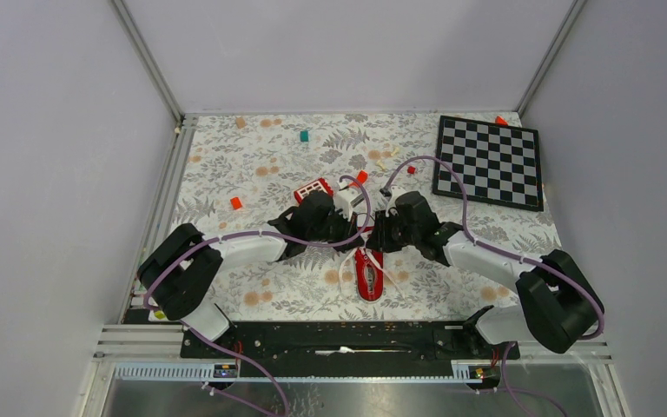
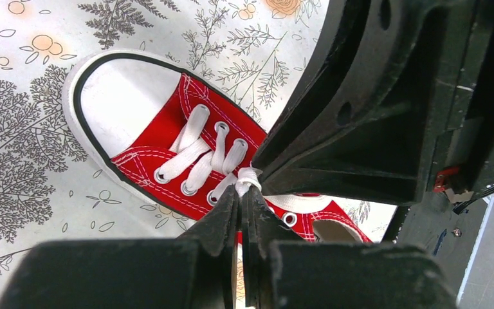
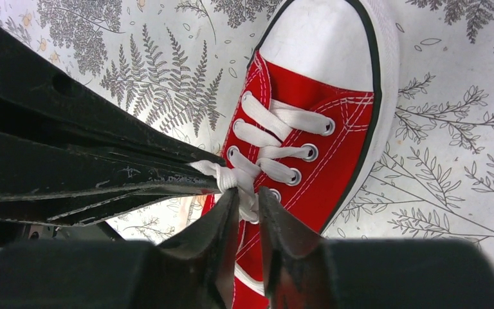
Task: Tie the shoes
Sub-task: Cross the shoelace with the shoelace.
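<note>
White laces | left hand pinches them | right hand narrowly parted around them

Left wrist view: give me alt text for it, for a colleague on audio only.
The left gripper is shut on a bunch of white lace over the eyelets of a red sneaker, whose white toe cap points up-left. The black right gripper reaches the same bunch from the right, above a floral table cover.
</note>
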### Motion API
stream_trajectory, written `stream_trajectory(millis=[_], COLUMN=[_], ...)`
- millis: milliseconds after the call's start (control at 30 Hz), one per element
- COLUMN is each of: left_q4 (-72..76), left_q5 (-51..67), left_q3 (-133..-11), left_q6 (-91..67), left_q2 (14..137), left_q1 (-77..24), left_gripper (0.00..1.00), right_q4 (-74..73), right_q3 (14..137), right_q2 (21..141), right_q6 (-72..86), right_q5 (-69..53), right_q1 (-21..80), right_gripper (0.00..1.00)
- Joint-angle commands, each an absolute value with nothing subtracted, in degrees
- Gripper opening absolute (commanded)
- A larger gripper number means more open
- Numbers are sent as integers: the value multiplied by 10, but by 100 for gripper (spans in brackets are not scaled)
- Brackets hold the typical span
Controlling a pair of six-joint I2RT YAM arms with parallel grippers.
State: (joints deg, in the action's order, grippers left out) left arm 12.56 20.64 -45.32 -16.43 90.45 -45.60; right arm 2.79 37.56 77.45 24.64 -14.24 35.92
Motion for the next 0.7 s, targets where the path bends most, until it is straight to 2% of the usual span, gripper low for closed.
stream_trajectory(millis=[0, 133, 667], left_q4=[153, 153, 147], left_q5=[215, 217, 224], left_q3=[-463, -461, -451], left_q6=[-157, -156, -154], left_q2=[886, 887, 873], left_q1=[-456, -456, -456], left_gripper=[0, 0, 0], right_q4=[61, 60, 17], right_q3=[396, 391, 439], right_q2=[776, 761, 736], right_q6=[253, 242, 185], right_q5=[-129, -105, -21], right_q1=[356, 356, 355], right_gripper=[19, 0, 0])
